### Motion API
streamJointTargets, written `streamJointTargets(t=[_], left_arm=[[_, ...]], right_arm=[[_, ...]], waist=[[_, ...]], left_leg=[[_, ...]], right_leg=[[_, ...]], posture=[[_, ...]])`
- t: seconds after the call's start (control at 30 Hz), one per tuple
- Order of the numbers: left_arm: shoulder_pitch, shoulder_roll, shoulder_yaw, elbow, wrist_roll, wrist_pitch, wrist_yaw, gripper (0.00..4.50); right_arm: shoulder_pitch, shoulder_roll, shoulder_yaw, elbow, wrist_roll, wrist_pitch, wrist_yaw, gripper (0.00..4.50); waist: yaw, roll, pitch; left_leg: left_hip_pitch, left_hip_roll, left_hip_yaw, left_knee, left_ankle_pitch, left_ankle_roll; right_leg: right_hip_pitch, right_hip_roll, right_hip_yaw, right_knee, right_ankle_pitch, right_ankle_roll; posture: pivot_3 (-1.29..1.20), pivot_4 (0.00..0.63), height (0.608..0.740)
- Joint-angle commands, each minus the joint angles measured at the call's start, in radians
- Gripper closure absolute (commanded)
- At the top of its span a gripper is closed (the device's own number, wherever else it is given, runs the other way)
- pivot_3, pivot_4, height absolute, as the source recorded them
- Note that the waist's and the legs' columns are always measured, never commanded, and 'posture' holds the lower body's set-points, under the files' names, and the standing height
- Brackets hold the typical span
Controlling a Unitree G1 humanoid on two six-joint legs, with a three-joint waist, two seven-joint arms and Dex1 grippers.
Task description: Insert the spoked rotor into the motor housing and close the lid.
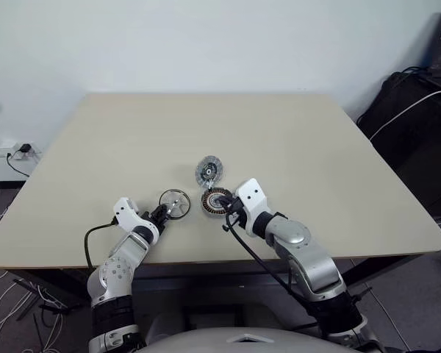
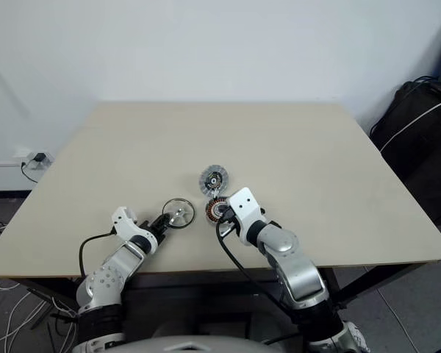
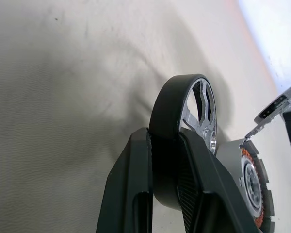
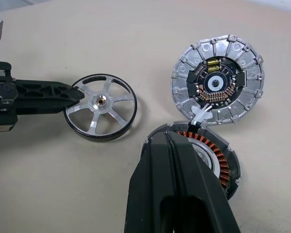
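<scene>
The left arm reached forward from the near-left edge of the worktop (image 1: 294, 140), its forearm angled toward the right and its wrist rolled so the two black fingers stood one above the other. The left end effector (image 3: 164, 160) pinched the dark rim of the spoked rotor (image 4: 101, 107) at that ring's left side, one finger on each face of the rim. The rotor was held just above the worktop near the front edge, just left of the motor housing (image 4: 211, 153) and apart from it.

The right arm came in from the near right, elbow bent, forearm slanting left and forward. The right end effector (image 4: 177, 150) had its fingers pressed together, their tips over the motor housing.

The lid (image 4: 217, 80) lay just beyond the housing, ribbed face with its dark hub upward, its near edge touching the housing's far rim, where a small white piece sat.
</scene>
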Motion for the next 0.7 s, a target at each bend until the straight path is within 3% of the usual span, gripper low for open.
streamJointTargets(t=[0.03, 0.4, 0.7], left_arm=[[0.013, -0.055, -0.015, -0.064, -0.039, -0.056, -0.035, 4.14], [0.145, -0.027, -0.138, -0.225, -0.159, -0.04, -0.214, 4.14], [0.011, -0.053, -0.221, -0.112, -0.159, -0.035, -0.157, 4.14]], right_arm=[[-0.021, -0.001, -0.018, -0.03, 0.012, 0.001, -0.005, 4.5], [0.004, -0.03, -0.053, -0.084, 0.032, 0.018, 0.001, 4.5], [0.067, -0.102, -0.081, -0.141, 0.077, 0.022, 0.05, 4.5]], waist=[[0.0, 0.0, 0.0], [0.001, 0.0, 0.0], [0.006, -0.001, 0.0]], left_leg=[[0.0, 0.0, 0.0, 0.0, 0.0, 0.0], [0.0, 0.0, 0.0, 0.0, 0.0, 0.001], [0.0, -0.001, 0.0, 0.001, -0.001, 0.001]], right_leg=[[0.0, 0.0, 0.0, 0.0, 0.0, 0.0], [0.0, 0.0, 0.0, 0.0, 0.0, 0.0], [0.001, 0.0, 0.0, 0.0, 0.0, 0.0]], posture=[[0.0, 0.0, 0.74], [0.0, 0.0, 0.74], [0.0, 0.0, 0.74]])
